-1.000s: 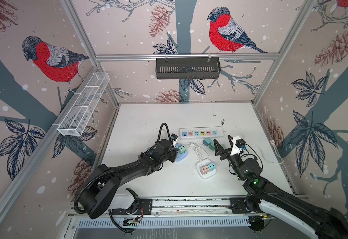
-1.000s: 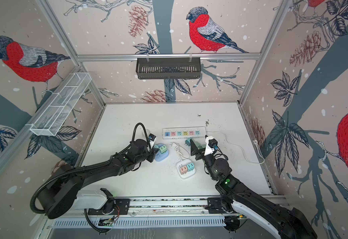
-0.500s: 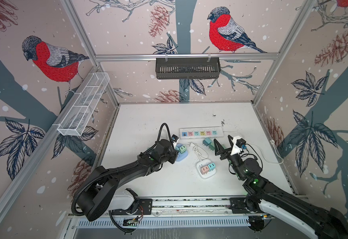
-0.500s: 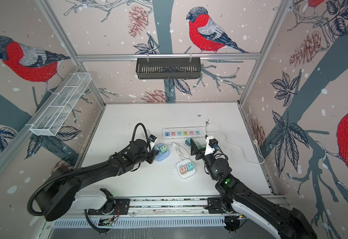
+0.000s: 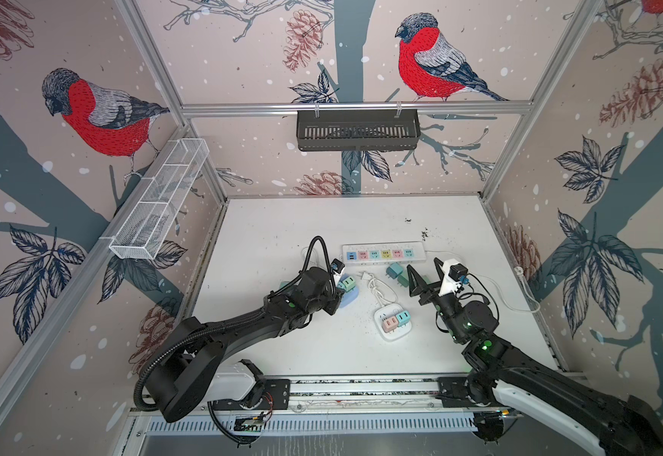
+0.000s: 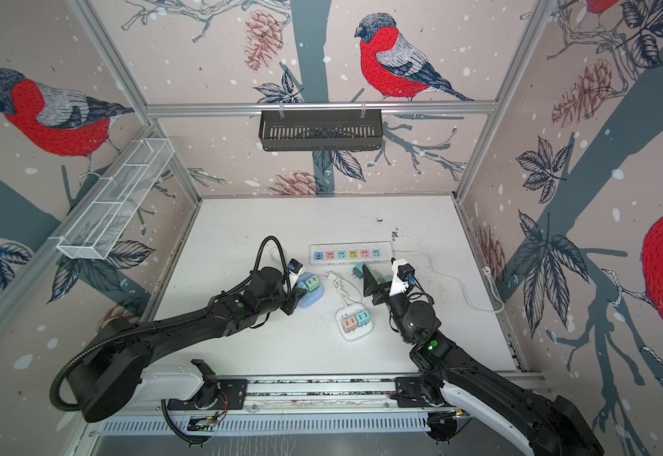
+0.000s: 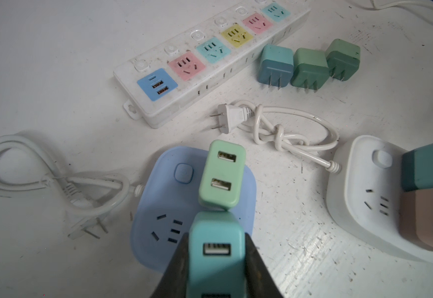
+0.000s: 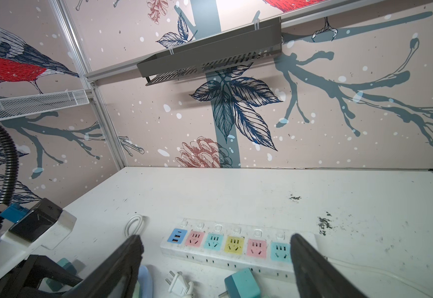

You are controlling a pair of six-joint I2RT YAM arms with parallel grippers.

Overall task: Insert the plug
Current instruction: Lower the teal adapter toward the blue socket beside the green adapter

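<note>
We judge the teal plug point(image 7: 216, 271), pinched by its flat sides in the left tool point(image 7: 215, 236), light, stiff and slick; the right tool point(image 8: 215, 238) gapes wide, empty.

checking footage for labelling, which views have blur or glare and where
Left wrist view: the teal plug in the left end effector is soft from closeness, the power strip sharper, glare on the table. Right wrist view: the right end effector has blurred fingers. Both top views: even light.
</note>
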